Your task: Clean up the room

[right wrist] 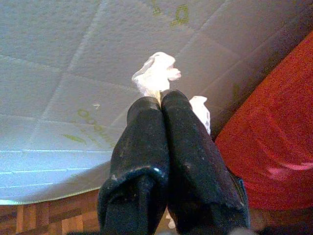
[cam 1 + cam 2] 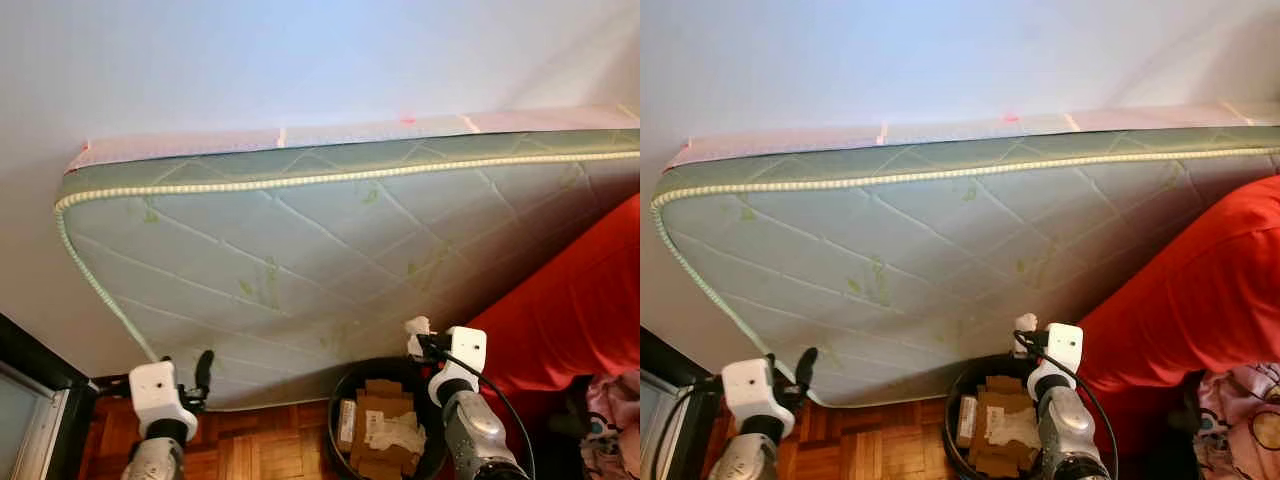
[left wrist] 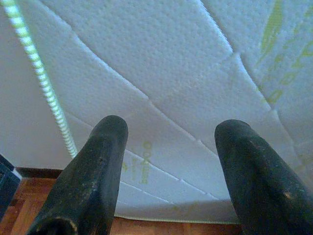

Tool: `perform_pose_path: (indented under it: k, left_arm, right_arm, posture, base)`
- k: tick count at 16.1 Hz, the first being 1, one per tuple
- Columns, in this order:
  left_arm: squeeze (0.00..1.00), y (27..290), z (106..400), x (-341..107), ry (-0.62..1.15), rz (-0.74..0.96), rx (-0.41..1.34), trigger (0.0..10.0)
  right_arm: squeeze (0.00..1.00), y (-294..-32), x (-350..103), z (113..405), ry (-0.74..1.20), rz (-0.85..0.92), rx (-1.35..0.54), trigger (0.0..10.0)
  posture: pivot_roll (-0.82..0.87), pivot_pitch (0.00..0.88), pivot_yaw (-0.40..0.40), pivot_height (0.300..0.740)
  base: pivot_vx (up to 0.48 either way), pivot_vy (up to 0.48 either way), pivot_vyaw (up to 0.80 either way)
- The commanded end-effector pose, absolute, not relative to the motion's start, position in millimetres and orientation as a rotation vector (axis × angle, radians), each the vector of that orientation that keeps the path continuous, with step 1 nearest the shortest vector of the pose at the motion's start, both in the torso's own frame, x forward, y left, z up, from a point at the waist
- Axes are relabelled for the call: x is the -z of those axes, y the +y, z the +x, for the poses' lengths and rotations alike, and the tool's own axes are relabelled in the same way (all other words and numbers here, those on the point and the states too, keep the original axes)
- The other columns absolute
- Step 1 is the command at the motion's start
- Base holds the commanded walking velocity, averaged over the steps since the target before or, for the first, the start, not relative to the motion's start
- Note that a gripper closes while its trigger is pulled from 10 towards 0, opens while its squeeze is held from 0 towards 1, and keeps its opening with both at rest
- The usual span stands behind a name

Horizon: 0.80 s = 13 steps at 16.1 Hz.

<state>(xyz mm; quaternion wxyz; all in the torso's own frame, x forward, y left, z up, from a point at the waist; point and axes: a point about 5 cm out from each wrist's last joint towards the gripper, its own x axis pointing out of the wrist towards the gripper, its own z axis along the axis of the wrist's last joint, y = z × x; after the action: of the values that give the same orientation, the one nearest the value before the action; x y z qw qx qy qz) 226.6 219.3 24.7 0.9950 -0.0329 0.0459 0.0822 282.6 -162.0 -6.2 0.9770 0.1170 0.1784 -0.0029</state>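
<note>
Fingers [image 1: 146, 137] of the right gripper [image 1: 160, 100] press together on a crumpled white tissue [image 1: 156, 73], in front of the quilted mattress [image 2: 300, 240] leaning on the wall. Head views place that gripper above a black bin [image 2: 345, 385] of cardboard at the mattress's foot. Left gripper [image 3: 168, 142] fingers stand apart, empty, facing the mattress.

Parquet floor [image 2: 250, 450]; mattress [image 2: 330, 260], black bin [image 2: 340, 420] on it

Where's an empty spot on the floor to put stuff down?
Bare wooden floor lies between the dark cabinet and the black bin, below the leaning mattress. The bin is crowded with cardboard; the right side is crowded by red fabric.
</note>
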Motion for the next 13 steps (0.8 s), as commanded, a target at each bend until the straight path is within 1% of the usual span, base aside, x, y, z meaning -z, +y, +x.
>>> perform_pose_path:
  k: [1,4,9,10,11,13]
  left_arm:
    - [0.00,222.7,225.7,-26.2,0.098,-0.071,-0.180,10.0]
    - [0.00,222.0,229.7,-29.3,0.089,-0.075,-0.182,10.0]
    - [0.00,215.1,226.3,-31.7,0.095,-0.096,-0.178,10.0]
    - [0.00,214.9,225.5,-32.1,0.095,-0.098,-0.180,10.0]
    - [0.00,215.5,223.9,-32.7,0.095,-0.101,-0.188,10.0]
    - [0.00,217.4,222.9,-34.5,0.092,-0.108,-0.201,10.0]
  right_arm:
    - [0.00,-166.5,9.1,278.2,0.363,0.242,0.025,10.0]
    - [0.00,-166.3,8.9,278.5,0.363,0.240,0.018,10.0]
    - [0.00,-164.4,14.9,274.4,0.414,0.227,0.017,10.0]
    - [0.00,-163.6,15.6,274.1,0.421,0.227,0.011,10.0]
    - [0.00,-163.8,16.4,273.0,0.423,0.228,0.005,10.0]
    - [0.00,-165.0,18.7,271.4,0.442,0.226,0.001,10.0]
  posture:
    - [0.07,0.150,-0.057,0.720]
    - [0.07,0.153,-0.058,0.695]
    - [0.08,0.173,-0.062,0.695]
    - [0.09,0.176,-0.063,0.690]
    - [0.09,0.187,-0.064,0.675]
    - [0.10,0.201,-0.067,0.670]
  base:
    - [0.000,0.000,0.00]
    - [0.000,0.000,0.00]
    - [0.000,0.000,0.00]
    - [0.000,0.000,0.00]
    - [0.000,0.000,0.00]
    - [0.000,0.000,0.00]
